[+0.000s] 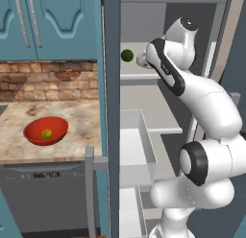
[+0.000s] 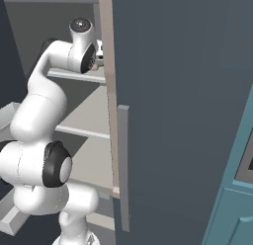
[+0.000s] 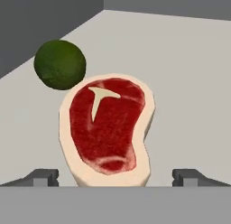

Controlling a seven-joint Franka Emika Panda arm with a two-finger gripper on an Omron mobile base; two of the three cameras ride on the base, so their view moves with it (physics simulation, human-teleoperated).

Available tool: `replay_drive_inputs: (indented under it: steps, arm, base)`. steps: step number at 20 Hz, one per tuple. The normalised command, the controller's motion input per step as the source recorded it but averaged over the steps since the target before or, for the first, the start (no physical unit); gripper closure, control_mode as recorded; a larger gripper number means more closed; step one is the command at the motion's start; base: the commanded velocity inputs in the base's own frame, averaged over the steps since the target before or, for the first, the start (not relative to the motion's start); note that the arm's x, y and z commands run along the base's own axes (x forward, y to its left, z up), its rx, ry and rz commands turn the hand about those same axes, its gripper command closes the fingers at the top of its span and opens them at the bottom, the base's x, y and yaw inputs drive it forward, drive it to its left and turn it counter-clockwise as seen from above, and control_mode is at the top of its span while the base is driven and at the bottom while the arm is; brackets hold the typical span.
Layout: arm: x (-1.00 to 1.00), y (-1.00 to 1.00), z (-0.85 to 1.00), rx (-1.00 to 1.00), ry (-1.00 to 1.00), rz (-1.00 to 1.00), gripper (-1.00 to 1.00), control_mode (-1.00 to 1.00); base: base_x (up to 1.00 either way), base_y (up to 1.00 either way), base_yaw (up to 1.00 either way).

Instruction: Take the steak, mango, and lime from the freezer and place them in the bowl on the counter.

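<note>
The hand (image 3: 115, 175) gapes open, straddling the steak (image 3: 107, 128), whose near end is cut off; the lime (image 3: 59, 64) touches its far edge.

Rendering evenly and brightly without glare, blurring nothing, shading the freezer (image 1: 111, 112) interior's walls darker than its pale shelves, casting hardly any shadow beneath steak (image 3: 108, 128) or lime (image 3: 59, 64).

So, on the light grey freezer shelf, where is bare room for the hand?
Bare shelf lies right of and behind the flat red steak with a pale fat rim. It is crowded at the steak's upper left, where the dark green round lime sits close. The open gripper straddles the steak.
</note>
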Motion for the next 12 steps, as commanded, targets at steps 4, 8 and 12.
replay_drive_inputs:
  steps: [4,8,12]
  arm:
    - [0.01,0.07,-0.20,0.00,0.00,0.00,-1.00,-1.00]
    - [0.07,0.05,-0.13,0.00,0.00,0.00,-1.00,-1.00]
    - [0.17,0.03,-0.05,0.00,0.00,0.00,-1.00,-1.00]
  base:
    - [0.00,0.00,0.00]
    - [0.00,0.00,0.00]
    - [0.00,0.00,0.00]
